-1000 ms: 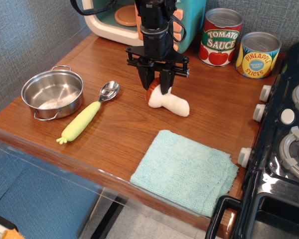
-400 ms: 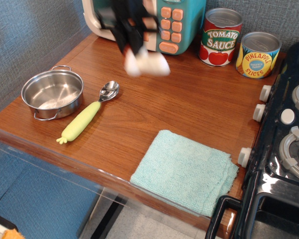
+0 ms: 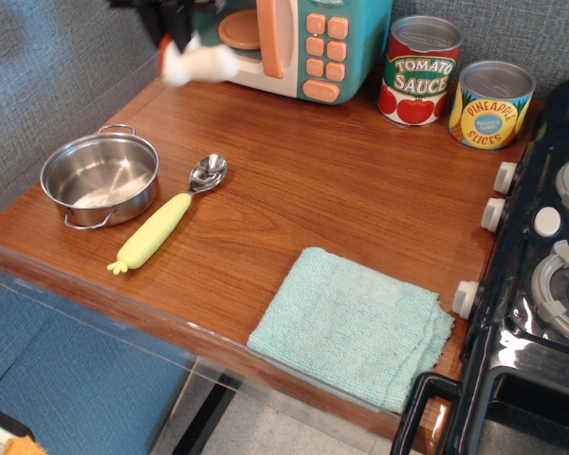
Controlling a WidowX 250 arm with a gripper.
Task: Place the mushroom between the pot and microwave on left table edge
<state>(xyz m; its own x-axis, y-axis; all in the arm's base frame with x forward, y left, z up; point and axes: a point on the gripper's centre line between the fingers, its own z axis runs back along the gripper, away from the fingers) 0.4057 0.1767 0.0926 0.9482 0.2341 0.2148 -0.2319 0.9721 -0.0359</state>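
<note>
My gripper point(image 3: 174, 38) is a dark blur at the top left, above the table's back left corner and in front of the microwave point(image 3: 324, 47). It is shut on the mushroom point(image 3: 201, 64), whose white stem sticks out to the right and hangs in the air; its cap is hidden in the blur. The steel pot point(image 3: 100, 177) stands empty near the left edge of the brown table point(image 3: 360, 199), below and in front of the gripper.
A spoon with a yellow-green handle point(image 3: 164, 226) lies right of the pot. A teal cloth point(image 3: 353, 325) lies at the front. A tomato sauce can point(image 3: 419, 70) and a pineapple can point(image 3: 493, 103) stand at the back. A black stove point(image 3: 541, 284) fills the right side.
My gripper lifted the mushroom off the middle of the table and carried it up and to the left, past the microwave front, to the back left corner.
</note>
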